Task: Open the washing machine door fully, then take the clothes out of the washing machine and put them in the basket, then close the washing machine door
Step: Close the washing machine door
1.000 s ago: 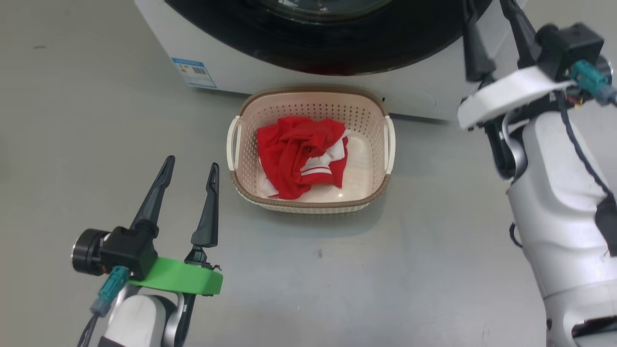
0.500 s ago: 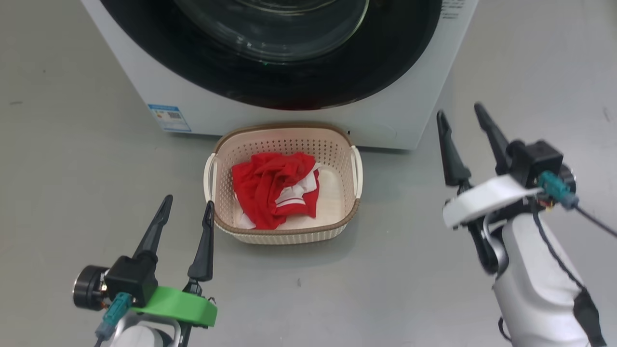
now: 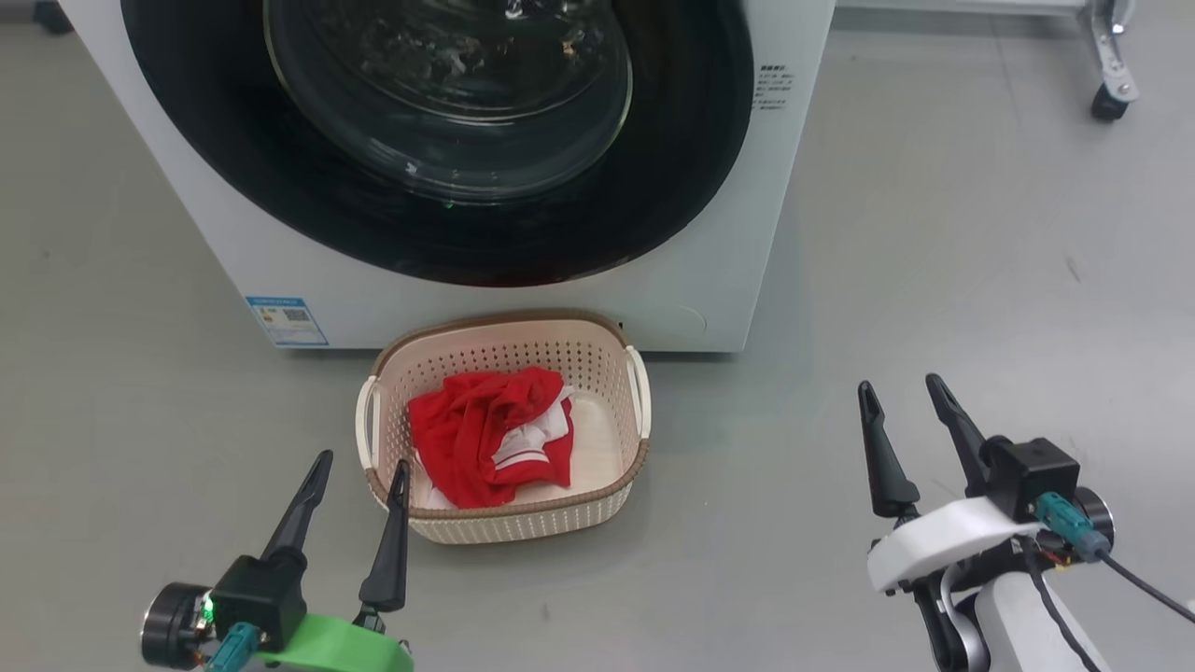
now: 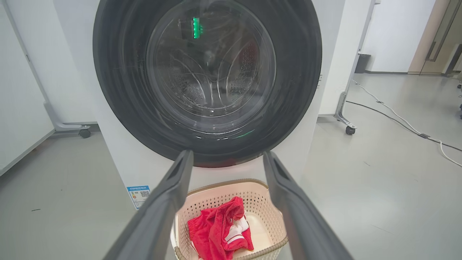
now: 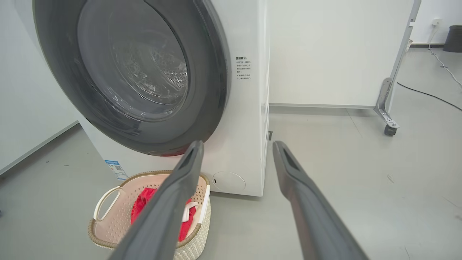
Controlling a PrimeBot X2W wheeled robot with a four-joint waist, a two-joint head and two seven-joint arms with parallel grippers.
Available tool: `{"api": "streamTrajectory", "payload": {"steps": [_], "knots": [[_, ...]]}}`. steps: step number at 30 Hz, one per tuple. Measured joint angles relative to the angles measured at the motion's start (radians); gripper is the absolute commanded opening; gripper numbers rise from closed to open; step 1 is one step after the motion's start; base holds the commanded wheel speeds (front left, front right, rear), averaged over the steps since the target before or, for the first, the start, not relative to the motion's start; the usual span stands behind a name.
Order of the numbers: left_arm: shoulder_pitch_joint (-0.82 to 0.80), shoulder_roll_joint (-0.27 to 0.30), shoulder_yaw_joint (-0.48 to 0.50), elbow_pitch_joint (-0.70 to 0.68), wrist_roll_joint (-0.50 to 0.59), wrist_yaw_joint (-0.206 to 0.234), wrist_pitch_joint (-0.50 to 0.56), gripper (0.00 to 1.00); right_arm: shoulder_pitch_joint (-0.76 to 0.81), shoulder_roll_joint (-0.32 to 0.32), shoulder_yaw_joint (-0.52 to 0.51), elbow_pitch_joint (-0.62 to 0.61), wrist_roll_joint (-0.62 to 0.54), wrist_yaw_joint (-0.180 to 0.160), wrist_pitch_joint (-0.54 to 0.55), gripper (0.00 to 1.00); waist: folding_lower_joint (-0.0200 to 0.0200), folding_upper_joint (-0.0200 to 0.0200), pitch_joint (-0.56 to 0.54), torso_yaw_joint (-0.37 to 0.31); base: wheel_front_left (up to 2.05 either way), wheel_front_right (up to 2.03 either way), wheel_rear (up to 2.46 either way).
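Observation:
The washing machine stands ahead with its round black door shut flat against the front; the glass bowl window shows the steel drum behind it. On the floor just before the machine sits the cream basket holding the red clothes with white stripes. My left gripper is open at the lower left, its right fingertip close to the basket's near left corner. My right gripper is open at the lower right, well clear of the basket. Both are empty.
Grey floor spreads all around. A wheeled panel stand sits at the back right, with a cable running across the floor beyond it. White panels stand behind the machine. A blue label marks the machine's lower left front.
The head camera has tilted up, so more of the door shows. My right arm has come down from beside the door's right edge to low on the right.

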Motion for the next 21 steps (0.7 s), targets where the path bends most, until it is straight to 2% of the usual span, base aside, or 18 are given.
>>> {"api": "streamTrajectory", "payload": {"steps": [9, 21], "knots": [[0.043, 0.003, 0.004, -0.004, 0.000, 0.010, 0.001, 1.00, 0.090, 0.007, 0.022, -0.053, 0.019, -0.010, 0.000, 1.00, 0.0000, 0.0000, -0.044, -0.026, 0.00, 0.00, 0.00], [0.084, 0.003, -0.002, -0.011, 0.000, 0.022, 0.013, 1.00, 0.176, 0.010, 0.024, -0.117, 0.032, -0.042, 0.000, 1.00, -0.0001, 0.0000, -0.084, -0.042, 0.00, 0.00, 0.00]]}}
